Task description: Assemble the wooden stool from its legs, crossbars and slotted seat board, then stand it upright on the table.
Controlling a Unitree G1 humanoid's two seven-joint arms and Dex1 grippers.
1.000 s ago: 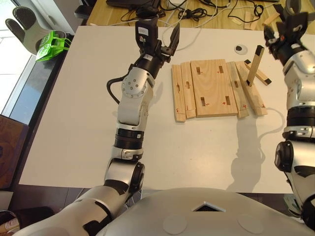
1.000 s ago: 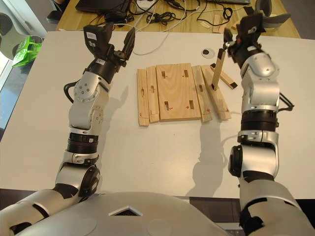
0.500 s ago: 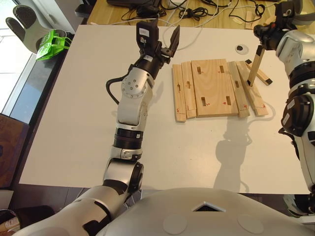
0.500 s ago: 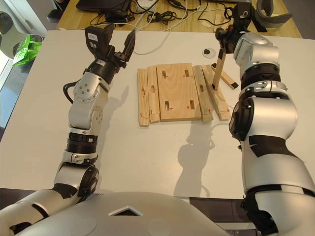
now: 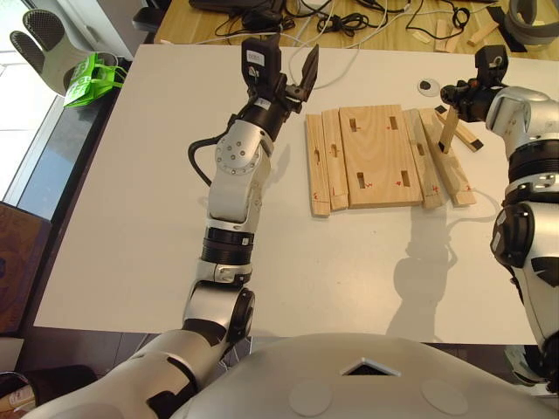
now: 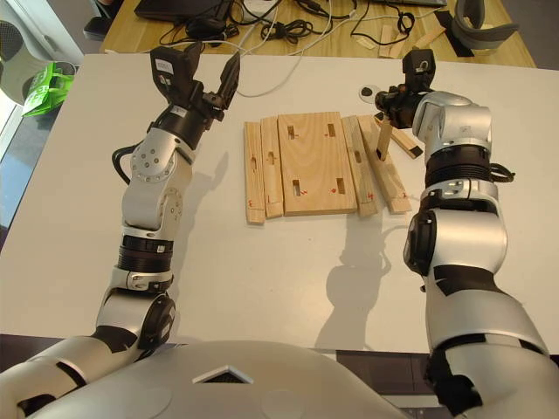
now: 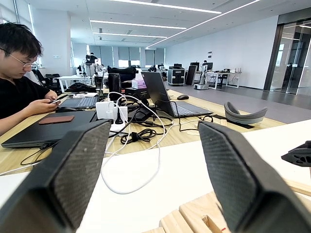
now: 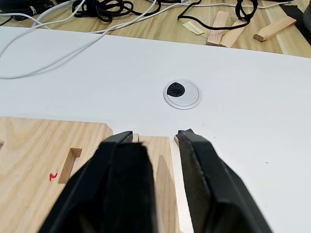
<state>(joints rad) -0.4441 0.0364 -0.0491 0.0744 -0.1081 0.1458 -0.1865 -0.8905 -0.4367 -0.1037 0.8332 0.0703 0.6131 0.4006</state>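
On the white desk (image 5: 131,175) the pale rectangular slotted seat board (image 5: 377,155) lies flat, with pale wooden bars (image 5: 325,161) just beside it at 9 and 3 o'clock. The right claw (image 8: 155,138) is part open at the top of a short wooden leg (image 5: 447,131), which is tilted, its foot on the 3 o'clock bars. The left claw (image 5: 286,72) hangs wide open at 10 o'clock.

— Where's the left arm?
— It stretches up the middle-left of the frame, with the left gripper (image 5: 286,63) near the top, jaws wide apart.
— And the right?
— It is folded along the right edge, with the right gripper (image 5: 454,91) at upper right, jaws part open at a leg (image 5: 448,131).
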